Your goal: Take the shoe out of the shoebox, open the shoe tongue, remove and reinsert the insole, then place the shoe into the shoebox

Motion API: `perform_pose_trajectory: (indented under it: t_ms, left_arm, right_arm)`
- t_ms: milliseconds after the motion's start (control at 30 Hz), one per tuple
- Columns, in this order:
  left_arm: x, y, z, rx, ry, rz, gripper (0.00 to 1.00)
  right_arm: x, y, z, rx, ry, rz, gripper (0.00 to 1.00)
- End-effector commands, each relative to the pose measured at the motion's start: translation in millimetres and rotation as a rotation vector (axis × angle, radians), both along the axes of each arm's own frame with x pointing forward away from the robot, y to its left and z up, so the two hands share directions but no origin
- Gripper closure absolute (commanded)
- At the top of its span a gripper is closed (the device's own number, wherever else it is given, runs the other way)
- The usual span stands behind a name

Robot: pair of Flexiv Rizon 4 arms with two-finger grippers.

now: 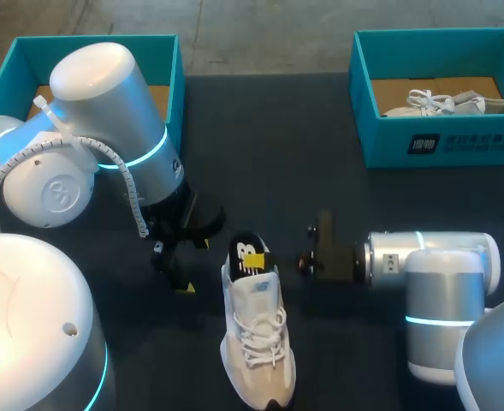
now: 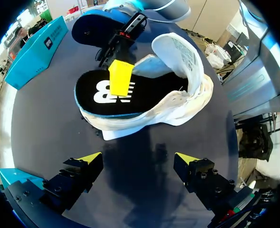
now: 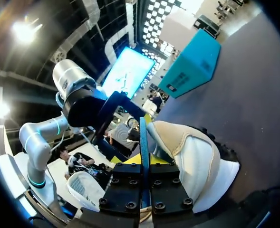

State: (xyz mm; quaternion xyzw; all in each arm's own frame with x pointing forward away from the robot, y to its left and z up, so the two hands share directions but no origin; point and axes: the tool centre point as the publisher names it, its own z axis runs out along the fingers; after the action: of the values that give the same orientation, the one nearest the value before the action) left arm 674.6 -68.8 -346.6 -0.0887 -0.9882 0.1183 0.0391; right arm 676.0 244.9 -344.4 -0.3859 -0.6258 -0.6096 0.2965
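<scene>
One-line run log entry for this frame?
shoe: on table | insole: partly in shoe | right gripper: shut on insole | left gripper: open, empty

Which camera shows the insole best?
Left wrist view: the insole shows most of its black top face, resting in the shoe, pinched by the right gripper. The head view shows only its heel end; the right wrist view only its thin edge between the fingers.

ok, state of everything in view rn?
shoe: out of box, upright on table
insole: partly out at the heel
right gripper: shut on insole
left gripper: open, empty
right shoebox: open, second shoe inside
left shoebox: open, inside mostly hidden
</scene>
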Motion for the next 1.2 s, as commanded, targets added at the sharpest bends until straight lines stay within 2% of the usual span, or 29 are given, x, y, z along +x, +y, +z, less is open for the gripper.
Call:
perform_pose_trajectory:
  t_ms: [33,200,333,367,400,433,533,800,1067,1167,1200]
  left_arm:
    - [-0.4,0,0,0.001,-0.001,0.0,0.0]
    - [-0.4,0,0,0.001,-0.001,0.0,0.0]
    - [-0.4,0,0,0.001,-0.001,0.0,0.0]
    - [-0.4,0,0,0.001,-0.001,0.0,0.0]
    - [-0.4,0,0,0.001,-0.001,0.0,0.0]
    - [-0.4,0,0,0.001,-0.001,0.0,0.0]
    - [-0.4,0,0,0.001,-0.001,0.0,0.0]
    - [-0.4,0,0,0.001,-0.001,0.0,0.0]
    - [-0.4,0,0,0.001,-0.001,0.0,0.0]
    - [-0.4,0,0,0.001,-0.001,0.0,0.0]
    - [-0.4,0,0,0.001,-0.001,0.0,0.0]
  right_arm:
    - [-7.2,3,-5,-0.026,0.029,0.02,1.0]
    - [-12.7,8,-8,-0.039,0.039,0.041,1.0]
    - [-14.5,11,-9,-0.041,0.011,0.057,1.0]
    - [-14.7,11,-8,-0.036,-0.003,0.056,0.96]
    - [-14.7,11,-7,-0.034,-0.014,0.055,0.76]
    - [-14.6,11,-6,-0.035,-0.028,0.05,0.71]
    - [-13.3,11,1,-0.033,-0.073,0.04,0.66]
    - [-9.8,9,15,-0.031,-0.166,0.005,0.69]
    - [-3.3,9,21,-0.032,-0.191,-0.001,0.77]
    - [0.5,10,21,-0.028,-0.192,-0.002,0.88]
    - [2.0,10,20,-0.025,-0.186,-0.004,1.0]
